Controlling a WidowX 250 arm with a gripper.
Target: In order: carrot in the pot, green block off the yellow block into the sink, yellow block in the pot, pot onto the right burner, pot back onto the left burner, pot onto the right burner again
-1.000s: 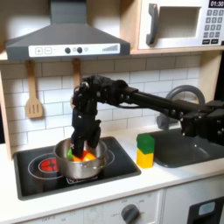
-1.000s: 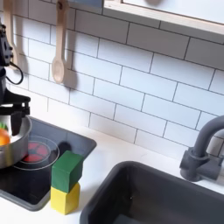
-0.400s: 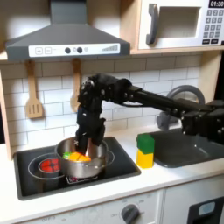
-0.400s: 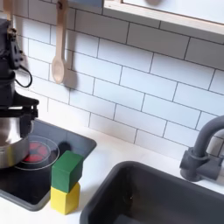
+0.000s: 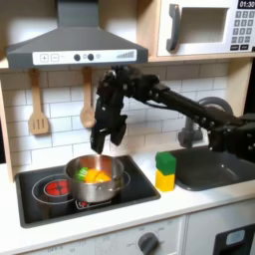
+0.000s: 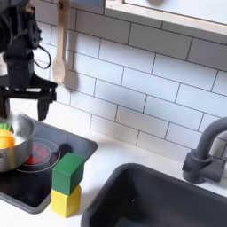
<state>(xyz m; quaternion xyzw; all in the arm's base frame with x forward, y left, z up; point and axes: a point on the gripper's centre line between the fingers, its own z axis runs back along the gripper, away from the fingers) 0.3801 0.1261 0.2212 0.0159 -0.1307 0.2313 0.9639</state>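
Hand (image 5: 108,136) open above pot (image 5: 95,179); carrot (image 5: 92,175) inside.

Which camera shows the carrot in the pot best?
The first exterior view: it looks down into the pot and shows the whole carrot. The second exterior view cuts the pot off at its left edge, showing a sliver of carrot.

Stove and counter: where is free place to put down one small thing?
Free: the right burner between the pot and the stacked blocks, and the white counter in front of the stove. Crowded: the pot, holding the carrot, under the claw.
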